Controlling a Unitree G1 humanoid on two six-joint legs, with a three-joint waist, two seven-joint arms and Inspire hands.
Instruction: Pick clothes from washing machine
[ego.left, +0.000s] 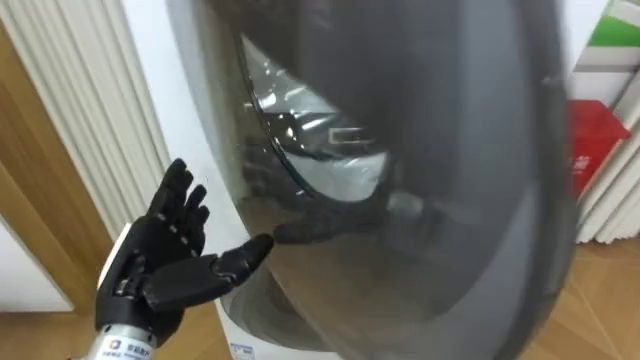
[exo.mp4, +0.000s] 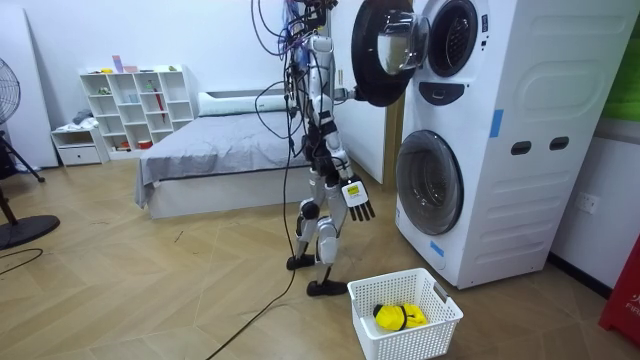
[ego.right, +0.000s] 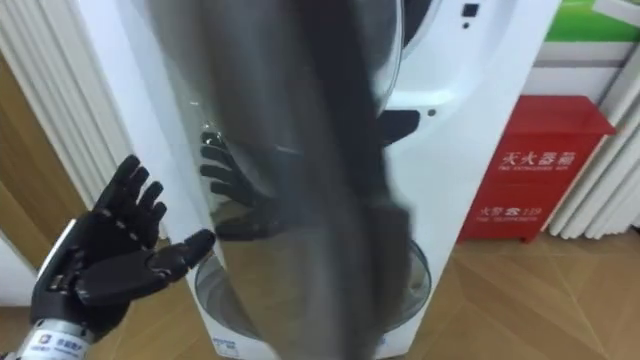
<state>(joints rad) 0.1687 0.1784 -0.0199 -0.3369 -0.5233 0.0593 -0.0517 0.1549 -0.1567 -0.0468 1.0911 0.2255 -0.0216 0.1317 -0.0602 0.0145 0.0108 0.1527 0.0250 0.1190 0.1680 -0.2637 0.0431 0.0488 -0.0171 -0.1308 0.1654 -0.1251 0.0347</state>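
Now the robot stands at the stacked washing machine (exo.mp4: 500, 150), left hand (ego.left: 160, 270) up at the open top door (ego.left: 450, 200), fingers straight and spread, thumb at the glass, gripping nothing. Right hand (exo.mp4: 358, 197) hangs by its side, fingers loose, empty. No clothes in either hand, and the drum (exo.mp4: 452, 38) is dark, so I can't tell what's inside. Something yellow (exo.mp4: 400, 316) lies in the white basket (exo.mp4: 400, 345) on the floor. I'd call this the door-pushing step; next comes a move down to the lower door
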